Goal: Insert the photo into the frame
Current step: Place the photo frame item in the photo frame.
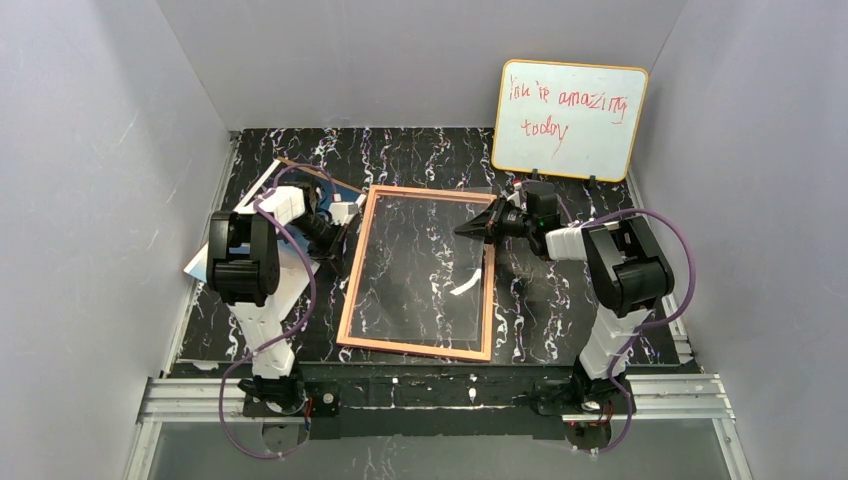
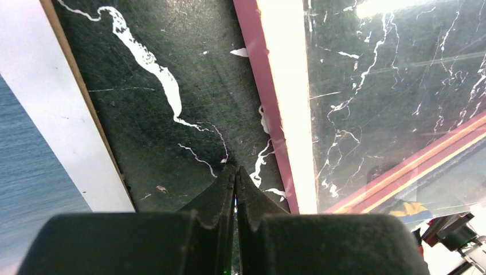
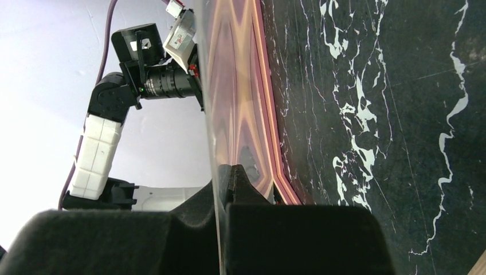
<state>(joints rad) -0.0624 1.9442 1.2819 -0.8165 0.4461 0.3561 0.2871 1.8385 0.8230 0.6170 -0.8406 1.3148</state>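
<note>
Pink frame (image 1: 415, 349), one photo (image 2: 28, 172), one pane (image 3: 229, 86), two claws (image 2: 235, 172) (image 3: 226, 172)

One frame (image 1: 415, 347), one clear pane (image 1: 425, 265), one photo (image 2: 28, 172), one whiteboard (image 1: 570, 120), one desk (image 1: 530, 300); two tools: left tool (image 2: 235, 172), right tool (image 3: 226, 172).

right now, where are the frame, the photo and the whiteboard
frame (image 1: 415, 348): top view, on its near pink border
photo (image 2: 26, 160): left wrist view, on its blue sea area
whiteboard (image 1: 598, 147): top view, on the bare white face below the writing
</note>
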